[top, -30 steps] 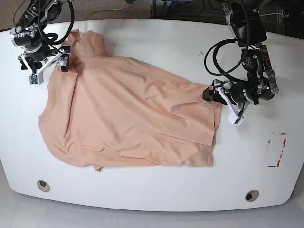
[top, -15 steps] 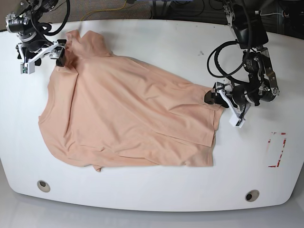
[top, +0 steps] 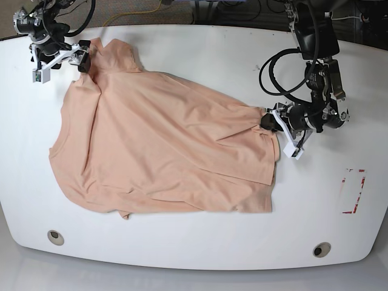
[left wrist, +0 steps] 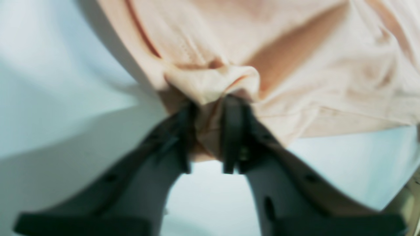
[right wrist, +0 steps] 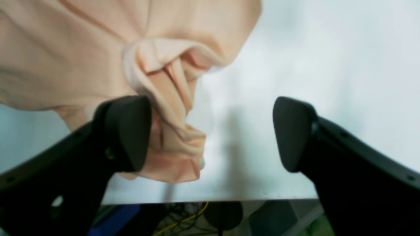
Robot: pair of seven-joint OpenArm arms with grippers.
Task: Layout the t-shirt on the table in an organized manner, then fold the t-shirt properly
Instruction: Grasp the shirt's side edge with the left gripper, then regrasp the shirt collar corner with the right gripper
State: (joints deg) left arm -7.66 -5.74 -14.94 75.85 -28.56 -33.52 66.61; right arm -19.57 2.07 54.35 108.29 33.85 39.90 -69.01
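T-shirt (top: 163, 145) hem bunched between left jaws; right jaws spread beside sleeve.

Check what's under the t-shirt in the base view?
Only the white table shows around the t-shirt; the shirt lies spread on it. Whatever lies beneath the fabric is covered, so nothing under it can be confirmed.

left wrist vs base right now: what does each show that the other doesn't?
Left wrist only: close-up of the left claw, its jaws pinched on a bunched fold of the t-shirt, with cloth squeezed between them.

Base only: the whole t-shirt spread out rumpled, the right claw at its far corner, the two grommet holes, the red-marked rectangle.

Both: peach t-shirt, white table, left claw at the shirt's edge.
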